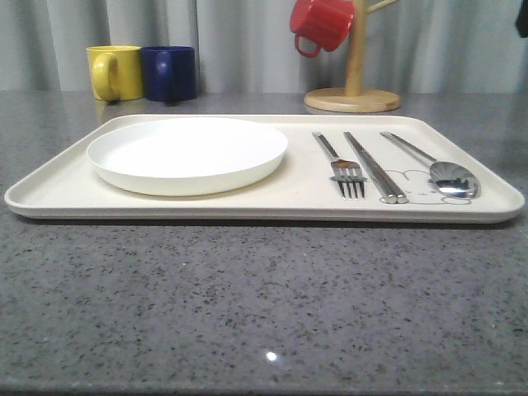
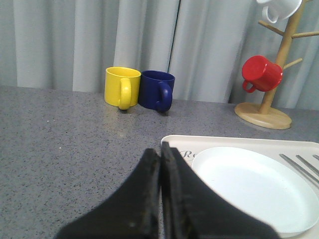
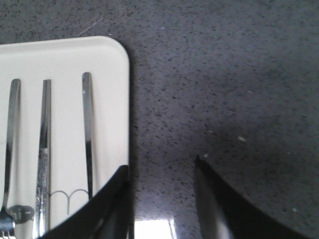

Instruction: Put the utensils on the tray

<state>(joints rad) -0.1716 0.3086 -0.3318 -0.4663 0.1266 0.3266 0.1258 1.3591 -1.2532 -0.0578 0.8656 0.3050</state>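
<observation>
Your left gripper (image 2: pixel 160 164) is pinching shut on nothing beside the tray (image 1: pixel 49 194). Your right gripper (image 3: pixel 162 199) is hanging open over bare counter (image 3: pixel 224 74). Plate (image 1: pixel 188 153) at nine o'clock, fork (image 1: pixel 340 165), chopsticks (image 1: pixel 375 168), spoon (image 1: pixel 433 163) at three are all lying on it. Moving carelessly, you could be bumping the tray.

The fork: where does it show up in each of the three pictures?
Front view: fork lies on the tray, between plate and chopsticks.
Left wrist view: its handle pokes in beside the plate.
Right wrist view: handle, farthest from the tray's edge.
Shared landmark: the cream tray.
</observation>
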